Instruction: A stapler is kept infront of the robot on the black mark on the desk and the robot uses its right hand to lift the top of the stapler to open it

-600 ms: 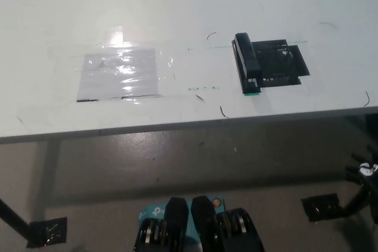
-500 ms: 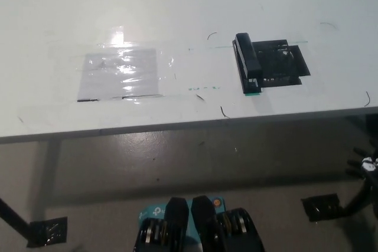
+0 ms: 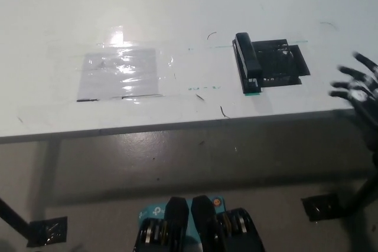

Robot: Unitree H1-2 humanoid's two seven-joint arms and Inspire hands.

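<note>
You saw the white desk (image 3: 177, 22) filling the upper view, with the black mark (image 3: 286, 63) at its right. The right hand (image 3: 357, 84) hovered at the desk's right edge, fingers spread, holding nothing. The closed stapler (image 3: 248, 63) lay on the mark's left edge.

no readable text, label, brand or number on desk (image 3: 177, 4), stapler (image 3: 247, 62)

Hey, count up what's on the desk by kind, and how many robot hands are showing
Stapler: 1
Black mark: 1
Clear taped sheet: 1
Robot hands: 1, the right hand, fingers spread, beside the desk edge
Total: 4
</note>
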